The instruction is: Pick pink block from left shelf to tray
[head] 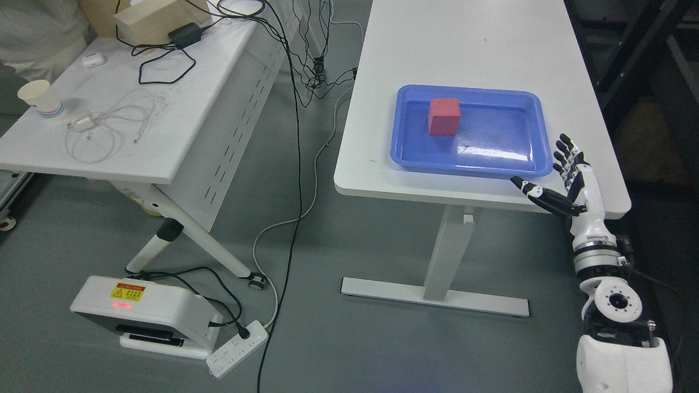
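A pink block (pixel 444 115) sits upright inside the blue tray (pixel 524 164), in its left part. The tray lies on the white table (pixel 464 49) on the right. My right hand (pixel 551 180) is at the table's front right edge, just right of the tray's near corner. Its fingers are spread and hold nothing. The thumb points left toward the tray corner. My left arm does not show.
A second white table (pixel 180 131) on the left bears a paper cup (pixel 41 100), cables, a charger and a cardboard box (pixel 155 19). A person's light clothing shows at the top left. On the floor lie a white device (pixel 144 315), a power strip (pixel 237 349) and cables.
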